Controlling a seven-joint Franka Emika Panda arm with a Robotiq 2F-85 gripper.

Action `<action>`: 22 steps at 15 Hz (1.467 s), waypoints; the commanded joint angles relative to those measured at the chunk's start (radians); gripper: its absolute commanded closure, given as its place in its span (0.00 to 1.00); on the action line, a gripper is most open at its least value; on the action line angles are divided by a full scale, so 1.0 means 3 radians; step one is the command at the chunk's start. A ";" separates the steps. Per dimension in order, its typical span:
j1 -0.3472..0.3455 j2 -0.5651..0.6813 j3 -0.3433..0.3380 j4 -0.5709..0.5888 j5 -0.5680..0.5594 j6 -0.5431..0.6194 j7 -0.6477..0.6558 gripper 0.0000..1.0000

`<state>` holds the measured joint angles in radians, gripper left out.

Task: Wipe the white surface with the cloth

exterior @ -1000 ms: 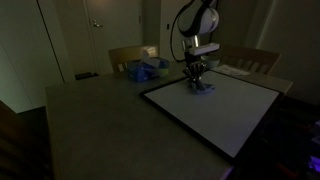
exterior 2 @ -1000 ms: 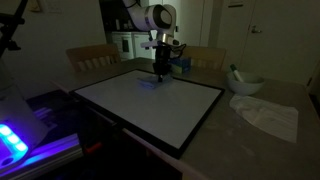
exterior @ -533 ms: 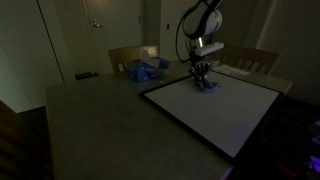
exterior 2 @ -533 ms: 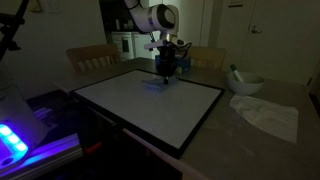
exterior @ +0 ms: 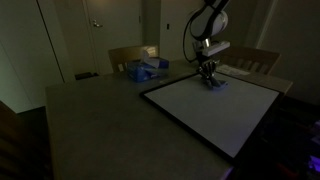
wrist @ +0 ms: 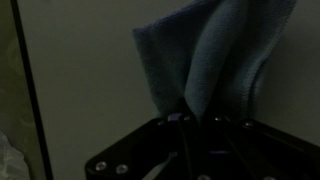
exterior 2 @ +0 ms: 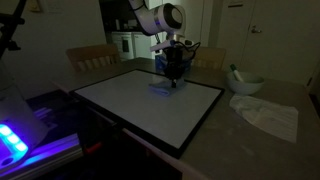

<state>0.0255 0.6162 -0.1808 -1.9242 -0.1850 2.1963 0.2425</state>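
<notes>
dim tabletop (exterior: 90, 110) bears packaging heap (exterior: 145, 69) and bowl (exterior 2: 245, 84) near white surface (exterior: 215, 105).

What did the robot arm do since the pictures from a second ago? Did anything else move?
The gripper, shut on the cloth, dragged it sideways along the far part of the white surface, rightward in both exterior views. It kept its grip the whole time. The white surface itself and the blue heap behind it stayed put.
</notes>
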 commanded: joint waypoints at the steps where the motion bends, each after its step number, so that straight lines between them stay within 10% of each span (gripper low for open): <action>1: -0.0030 0.0001 0.0031 0.0009 -0.0021 -0.0009 0.0025 0.90; 22: -0.0305 0.0433 -0.0186 0.0339 -0.0620 0.0163 -0.0514 0.97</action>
<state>-0.0425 0.6763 -0.2363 -1.8596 -0.3203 2.2164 0.1503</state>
